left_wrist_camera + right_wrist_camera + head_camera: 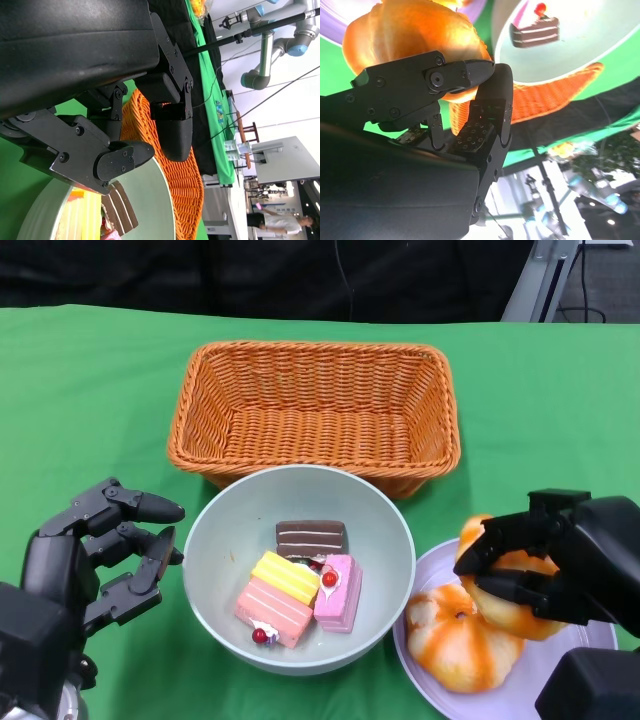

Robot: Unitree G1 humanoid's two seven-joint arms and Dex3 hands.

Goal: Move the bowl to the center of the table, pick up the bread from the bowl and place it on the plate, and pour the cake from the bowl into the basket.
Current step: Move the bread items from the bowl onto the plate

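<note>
While the left hand [100,550] hovers spread, the right hand [545,555] grips bread [510,590] over the plate [590,650].

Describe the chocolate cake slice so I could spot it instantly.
Find the woven orange wicker basket; right before it sits a pale grey-green round bowl. The dark brown striped cake slice lies at the bowl's far side, the only brown piece, behind the yellow and pink slices.

Pale green round bowl [300,570] sits mid-table, just in front of the woven orange wicker basket [315,410]. Four cake slices [300,585] lie in the bowl. To its right, the lilac plate [540,680] carries one orange bread roll [462,638].
</note>
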